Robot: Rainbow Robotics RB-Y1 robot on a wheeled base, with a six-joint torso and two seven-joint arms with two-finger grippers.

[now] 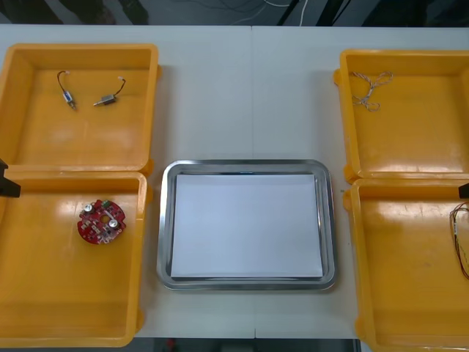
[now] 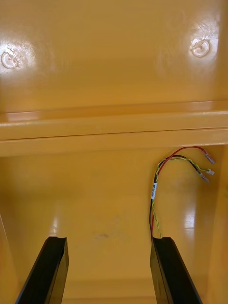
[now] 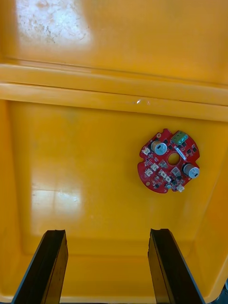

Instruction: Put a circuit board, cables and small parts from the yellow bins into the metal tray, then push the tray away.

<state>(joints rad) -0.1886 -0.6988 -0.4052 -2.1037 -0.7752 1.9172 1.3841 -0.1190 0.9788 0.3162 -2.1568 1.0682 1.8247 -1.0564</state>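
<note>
1. Circuit board (image 1: pixel 102 221): round, red, lies flat with components up in near left yellow bin (image 1: pixel 44 308), toward 1 o'clock of the bin floor. It is roughly 9 o'clock from metal tray (image 1: pixel 247 166), apart from it.
2. Handling, my guess: light, stiff, thin. Studded top looks fragile, and the bin floor is glossy so it may skid. Best hold looks like the bare rim, pinched edge to edge, clear of the raised silver components.
3. Left gripper (image 3: pixel 108 232): hovers over that bin, fingers (image 3: pixel 54 266) wide apart, nothing held. Board lies beyond the tips, off toward one finger, not between them.
4. Right gripper (image 2: pixel 109 240): over near right bin (image 1: pixel 410 293), spread wide, empty. Red and yellow cable (image 2: pixel 154 190) runs up from just beside one fingertip; contact unclear.
5. Tray is white inside, nothing in it. Small metal parts (image 1: pixel 106 100) in far left bin (image 1: pixel 44 139), 11 o'clock from tray. Twisted cable (image 1: pixel 370 89) in far right bin (image 1: pixel 418 139), 1 o'clock.
6. Hard to see: front view clips both arms at its 9 and 3 o'clock edges and the red and yellow cable at 3 o'clock. Board underside hidden.
</note>
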